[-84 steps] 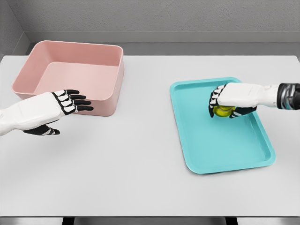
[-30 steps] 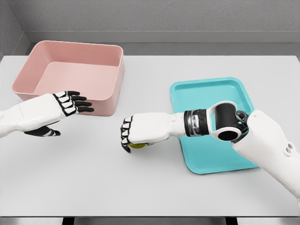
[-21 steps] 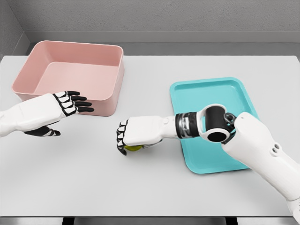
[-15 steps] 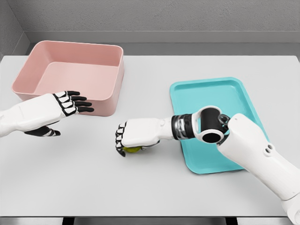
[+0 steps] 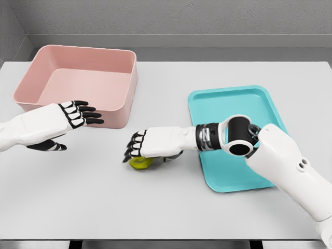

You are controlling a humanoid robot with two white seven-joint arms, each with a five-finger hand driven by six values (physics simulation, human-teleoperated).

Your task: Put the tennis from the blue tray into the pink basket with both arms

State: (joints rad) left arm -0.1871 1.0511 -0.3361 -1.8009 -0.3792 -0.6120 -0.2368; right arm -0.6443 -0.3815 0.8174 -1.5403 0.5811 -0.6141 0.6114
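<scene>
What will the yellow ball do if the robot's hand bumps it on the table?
The tennis ball is round and lies on the flat white table, so it would probably roll away. Nothing beside it looks able to stop it. The right hand above it has its fingers spread, so it likely isn't held.

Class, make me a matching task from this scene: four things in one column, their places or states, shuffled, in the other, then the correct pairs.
1. yellow-green tennis ball
2. pink plastic basket
3. blue plastic tray
4. left robot hand

A. on the table's right side
B. open, in front of the basket
C. at the table's far left
D. on the white table, under the right robot hand

Pairs: 1-D, 2-C, 3-A, 4-B
</scene>
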